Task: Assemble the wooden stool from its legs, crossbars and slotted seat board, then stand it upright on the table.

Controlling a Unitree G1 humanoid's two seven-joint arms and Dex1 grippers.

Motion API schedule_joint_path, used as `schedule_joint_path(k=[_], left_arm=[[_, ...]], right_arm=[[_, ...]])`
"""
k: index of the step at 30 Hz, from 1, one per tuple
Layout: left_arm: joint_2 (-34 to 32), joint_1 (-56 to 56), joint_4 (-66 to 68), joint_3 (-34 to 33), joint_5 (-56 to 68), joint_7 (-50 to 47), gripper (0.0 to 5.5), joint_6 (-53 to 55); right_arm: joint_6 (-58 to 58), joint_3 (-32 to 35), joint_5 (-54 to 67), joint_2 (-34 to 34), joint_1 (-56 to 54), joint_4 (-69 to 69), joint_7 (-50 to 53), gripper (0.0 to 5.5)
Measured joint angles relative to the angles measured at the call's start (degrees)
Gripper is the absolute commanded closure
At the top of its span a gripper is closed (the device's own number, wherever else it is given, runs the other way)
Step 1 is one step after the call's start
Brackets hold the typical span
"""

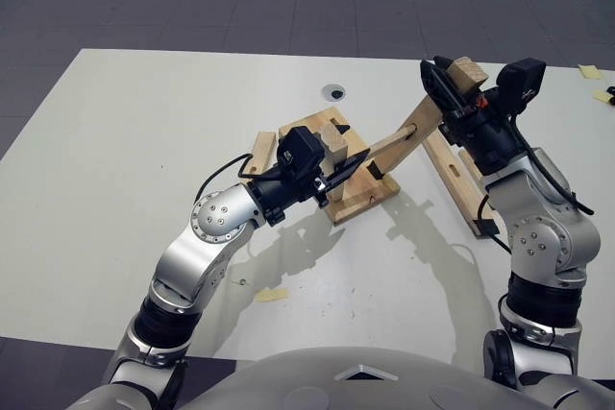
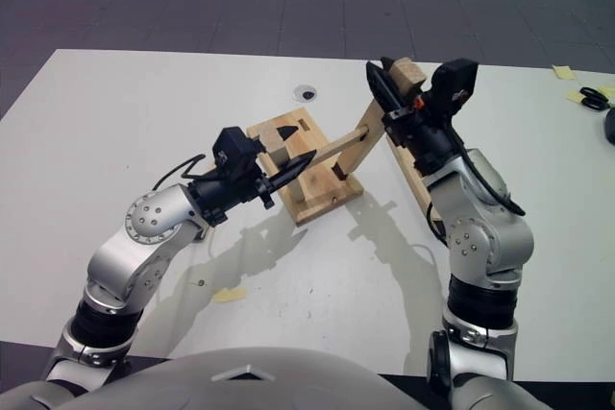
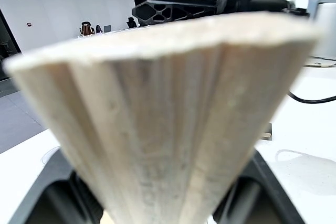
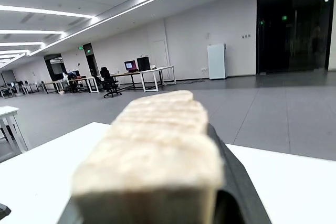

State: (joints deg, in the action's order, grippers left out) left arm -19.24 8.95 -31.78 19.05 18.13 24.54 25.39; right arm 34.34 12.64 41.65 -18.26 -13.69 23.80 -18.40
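Pincers clamped on wooden legs.
Left pincer (image 1: 344,167) holds upright leg (image 1: 334,139) on seat board (image 1: 357,201); right pincer (image 1: 450,81), slanted leg (image 1: 404,141).

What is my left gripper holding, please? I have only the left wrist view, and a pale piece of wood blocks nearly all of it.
Observer: The left gripper appears shut on a long wooden leg that stands upright on the seat board.
Operator: Thank you. What is the black gripper beyond it doing?
Observer: That is the right gripper, shut on the raised end of a leg that slants down to the seat board.
Operator: Which parts lie unattached?
Observer: A long slotted bar lies on the table beside the right arm.
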Motion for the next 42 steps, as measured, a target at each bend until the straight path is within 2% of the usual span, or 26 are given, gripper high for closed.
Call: schedule_joint_path(k=[6,11,22,33,42], left_arm=[[0.02,0.12,0.33,0.03,-0.05,0.00,3.41,0.00],[-0.04,-0.06,0.71,-0.10,-0.11,-0.12,3.41,-0.32],[0.08,0.23,2.10,-0.24,-0.39,-0.13,3.43,-0.96],[-2.36,2.32,4.36,-2.21,1.57,4.01,3.44,-0.45],[-4.48,4.11,6.42,-3.66,2.65,6.17,3.44,0.12]], right_arm=[[3.30,0.13,1.79,-2.51,-1.11,-0.35,0.00,4.44],[4.74,-3.76,-1.37,-8.53,-2.56,-0.66,-0.50,4.48],[13.94,-6.20,-0.09,-12.37,-11.38,-5.86,-0.49,4.47],[19.83,-5.52,1.23,-9.06,-12.06,-3.06,8.47,4.47],[19.24,-9.59,-2.01,-7.43,-15.30,-6.88,9.71,4.44]])
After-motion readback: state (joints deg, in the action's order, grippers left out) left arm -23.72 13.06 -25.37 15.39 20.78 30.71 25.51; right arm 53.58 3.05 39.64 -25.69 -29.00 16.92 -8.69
